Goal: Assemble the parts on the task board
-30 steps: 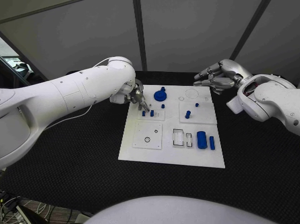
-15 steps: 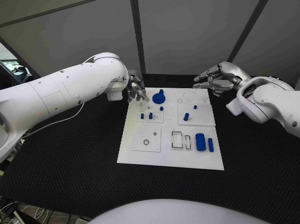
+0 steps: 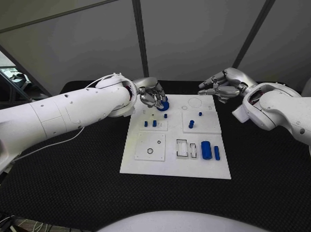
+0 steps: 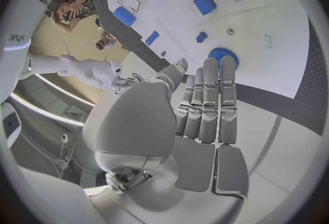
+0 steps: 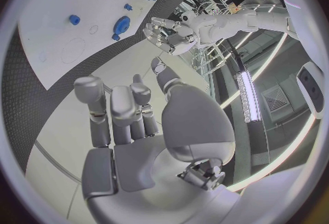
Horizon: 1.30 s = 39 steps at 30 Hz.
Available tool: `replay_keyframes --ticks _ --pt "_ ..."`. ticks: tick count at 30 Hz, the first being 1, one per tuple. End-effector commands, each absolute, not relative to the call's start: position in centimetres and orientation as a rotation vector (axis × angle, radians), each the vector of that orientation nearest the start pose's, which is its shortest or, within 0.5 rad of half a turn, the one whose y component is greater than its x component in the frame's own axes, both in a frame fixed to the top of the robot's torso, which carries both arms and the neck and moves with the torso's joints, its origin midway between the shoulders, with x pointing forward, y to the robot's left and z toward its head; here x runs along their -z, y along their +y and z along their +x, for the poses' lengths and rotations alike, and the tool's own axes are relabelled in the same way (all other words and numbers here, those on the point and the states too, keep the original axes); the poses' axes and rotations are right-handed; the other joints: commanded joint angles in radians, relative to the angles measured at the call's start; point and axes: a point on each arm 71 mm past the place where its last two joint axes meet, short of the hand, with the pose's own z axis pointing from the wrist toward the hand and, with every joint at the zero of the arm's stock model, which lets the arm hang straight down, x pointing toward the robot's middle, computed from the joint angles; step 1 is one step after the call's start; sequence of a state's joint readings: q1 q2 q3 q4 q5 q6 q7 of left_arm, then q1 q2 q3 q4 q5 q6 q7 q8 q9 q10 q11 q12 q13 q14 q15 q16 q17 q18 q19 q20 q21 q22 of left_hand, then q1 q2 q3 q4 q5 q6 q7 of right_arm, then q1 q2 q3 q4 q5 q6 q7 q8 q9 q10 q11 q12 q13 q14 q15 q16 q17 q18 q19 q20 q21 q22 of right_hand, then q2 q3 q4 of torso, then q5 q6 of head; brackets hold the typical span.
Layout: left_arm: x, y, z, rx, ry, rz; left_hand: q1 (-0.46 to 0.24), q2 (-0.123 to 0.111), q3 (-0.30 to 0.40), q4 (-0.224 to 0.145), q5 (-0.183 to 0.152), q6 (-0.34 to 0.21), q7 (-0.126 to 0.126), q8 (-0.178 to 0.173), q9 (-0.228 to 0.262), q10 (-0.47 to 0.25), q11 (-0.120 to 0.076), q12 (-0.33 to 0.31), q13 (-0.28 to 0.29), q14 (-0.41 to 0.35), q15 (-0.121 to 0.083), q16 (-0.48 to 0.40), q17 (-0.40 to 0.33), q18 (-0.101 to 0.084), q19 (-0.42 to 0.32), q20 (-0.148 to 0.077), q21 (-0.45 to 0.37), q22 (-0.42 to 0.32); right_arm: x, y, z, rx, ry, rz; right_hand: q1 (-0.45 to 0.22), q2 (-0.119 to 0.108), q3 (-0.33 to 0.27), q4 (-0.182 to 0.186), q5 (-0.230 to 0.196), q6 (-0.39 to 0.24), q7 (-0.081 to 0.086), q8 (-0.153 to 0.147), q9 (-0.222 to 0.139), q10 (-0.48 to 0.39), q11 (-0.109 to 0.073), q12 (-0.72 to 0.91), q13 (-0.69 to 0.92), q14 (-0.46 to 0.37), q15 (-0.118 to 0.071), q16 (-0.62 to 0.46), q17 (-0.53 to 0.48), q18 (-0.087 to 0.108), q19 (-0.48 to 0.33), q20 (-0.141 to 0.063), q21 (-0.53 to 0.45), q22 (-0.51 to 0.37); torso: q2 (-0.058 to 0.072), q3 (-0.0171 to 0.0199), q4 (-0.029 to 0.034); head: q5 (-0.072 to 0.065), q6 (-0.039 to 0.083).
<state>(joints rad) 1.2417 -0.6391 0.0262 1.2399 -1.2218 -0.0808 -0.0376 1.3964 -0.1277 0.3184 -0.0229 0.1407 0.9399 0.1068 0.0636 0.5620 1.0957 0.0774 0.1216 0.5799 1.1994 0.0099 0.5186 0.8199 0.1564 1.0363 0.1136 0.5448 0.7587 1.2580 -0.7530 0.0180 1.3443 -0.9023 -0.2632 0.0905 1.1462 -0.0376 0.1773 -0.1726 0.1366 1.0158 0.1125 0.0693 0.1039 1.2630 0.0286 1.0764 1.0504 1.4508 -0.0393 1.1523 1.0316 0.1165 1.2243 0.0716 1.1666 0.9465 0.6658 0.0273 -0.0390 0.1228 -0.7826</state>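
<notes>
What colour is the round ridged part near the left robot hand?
Blue. The round ridged part shows best in the left wrist view, just beyond the left robot hand.

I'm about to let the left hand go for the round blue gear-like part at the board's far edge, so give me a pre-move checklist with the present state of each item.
1. Left hand is over the round blue part: ok, its fingers reach just to it.
2. Left hand holds nothing: ok, the fingers lie straight and apart.
3. Fingers already touching the part: cannot tell.
4. Right hand is out of the way: ok, it hovers off the far right corner of the task board.
5. Right hand holds nothing: ok, fingers curled loosely with nothing in them.
6. Small blue pegs near the part are standing: ok.
</notes>
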Motion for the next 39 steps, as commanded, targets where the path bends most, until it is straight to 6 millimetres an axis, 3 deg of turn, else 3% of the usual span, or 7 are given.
replay_keyframes --ticks 1,5,10,14,21,27,39 --pt "16.7 16.5 54.4 0.782 1.662 0.185 -0.001 -0.019 -0.002 0.006 -0.010 0.015 -0.004 0.002 -0.037 0.002 0.001 -0.009 -0.055 0.021 -0.002 0.044 0.022 0.027 0.028 -0.004 0.017 0.010 14.4 -20.3 53.3 -1.023 1.633 0.270 -0.003 0.007 0.001 -0.005 0.002 -0.006 0.000 -0.005 0.001 0.003 0.001 0.003 -0.001 0.007 -0.003 -0.003 -0.001 0.010 0.001 0.000 -0.004 -0.001 0.001 -0.0011 -0.0024 -0.001 0.004" --pt "17.9 15.5 54.5 0.753 1.677 0.268 -0.002 -0.013 0.005 0.014 -0.037 0.045 0.004 0.008 -0.077 0.012 -0.005 -0.008 -0.115 0.046 -0.017 0.115 0.054 0.027 0.057 -0.013 0.040 0.030 14.4 -20.2 53.2 -1.024 1.633 0.270 -0.002 0.007 0.001 -0.006 0.002 -0.004 0.000 -0.004 0.001 0.004 0.001 0.004 0.000 0.007 -0.003 -0.002 0.001 0.009 0.003 0.000 -0.003 0.002 0.003 0.0005 -0.0029 -0.001 0.005" --pt "19.0 14.4 54.7 0.723 1.707 0.334 -0.009 -0.024 0.006 0.026 -0.049 0.061 -0.003 0.001 -0.126 0.016 -0.013 -0.008 -0.182 0.125 -0.029 0.351 0.202 0.025 0.085 -0.025 0.080 0.067 14.4 -20.0 53.2 -1.026 1.634 0.268 -0.002 0.007 0.001 -0.006 0.002 -0.004 0.000 -0.004 0.001 0.004 0.001 0.004 0.000 0.007 -0.003 -0.002 0.001 0.009 0.003 0.000 -0.003 0.002 0.002 0.0006 -0.0019 -0.003 0.004" --pt "19.6 13.7 54.8 0.700 1.740 0.374 -0.006 -0.027 0.010 0.030 -0.048 0.066 -0.003 0.002 -0.157 0.012 -0.013 -0.009 -0.225 0.164 -0.032 0.476 0.278 0.006 0.139 -0.029 0.205 0.173 14.4 -19.9 53.2 -1.028 1.634 0.267 -0.002 0.007 0.001 -0.006 0.002 -0.004 0.000 -0.004 0.001 0.004 0.001 0.004 0.000 0.007 -0.003 -0.002 0.001 0.009 0.003 0.000 -0.003 0.002 0.003 0.0005 -0.0033 -0.003 0.002" --pt "20.4 12.9 54.8 0.667 1.815 0.427 -0.012 -0.033 0.005 0.038 -0.053 0.073 -0.001 0.003 -0.184 0.008 -0.012 -0.010 -0.263 0.177 -0.032 0.537 0.301 -0.008 0.169 -0.028 0.297 0.254 14.4 -19.8 53.2 -1.029 1.635 0.267 -0.002 0.007 0.001 -0.006 0.002 -0.004 0.000 -0.004 0.001 0.004 0.001 0.004 0.000 0.007 -0.003 -0.002 0.001 0.009 0.003 0.000 -0.003 0.002 0.002 0.0003 -0.0019 -0.006 -0.001" --pt "20.7 12.8 54.9 0.650 1.840 0.432 -0.013 -0.035 0.001 0.043 -0.053 0.075 0.005 0.003 -0.198 0.009 -0.007 -0.010 -0.281 0.178 -0.023 0.557 0.304 -0.013 0.171 -0.023 0.321 0.279 14.4 -19.7 53.2 -1.031 1.630 0.266 -0.002 0.007 0.001 -0.006 0.002 -0.003 0.000 -0.004 0.002 0.004 0.001 0.005 0.001 0.008 -0.003 0.000 0.003 0.008 0.005 -0.001 -0.001 0.005 0.001 0.0001 0.0009 -0.008 -0.004" --pt "21.0 12.8 55.3 0.619 1.830 0.437 0.003 -0.032 0.005 0.038 -0.051 0.074 0.010 0.002 -0.220 -0.004 0.000 -0.018 -0.310 0.174 -0.014 0.573 0.296 -0.014 0.169 -0.014 0.345 0.307 14.3 -19.6 53.2 -1.037 1.619 0.262 -0.002 0.008 0.002 -0.006 0.002 -0.003 0.000 -0.003 0.002 0.006 0.001 0.008 0.003 0.009 -0.003 0.002 0.007 0.008 0.008 -0.001 0.002 0.009 0.001 -0.0001 -0.0007 -0.004 -0.002"
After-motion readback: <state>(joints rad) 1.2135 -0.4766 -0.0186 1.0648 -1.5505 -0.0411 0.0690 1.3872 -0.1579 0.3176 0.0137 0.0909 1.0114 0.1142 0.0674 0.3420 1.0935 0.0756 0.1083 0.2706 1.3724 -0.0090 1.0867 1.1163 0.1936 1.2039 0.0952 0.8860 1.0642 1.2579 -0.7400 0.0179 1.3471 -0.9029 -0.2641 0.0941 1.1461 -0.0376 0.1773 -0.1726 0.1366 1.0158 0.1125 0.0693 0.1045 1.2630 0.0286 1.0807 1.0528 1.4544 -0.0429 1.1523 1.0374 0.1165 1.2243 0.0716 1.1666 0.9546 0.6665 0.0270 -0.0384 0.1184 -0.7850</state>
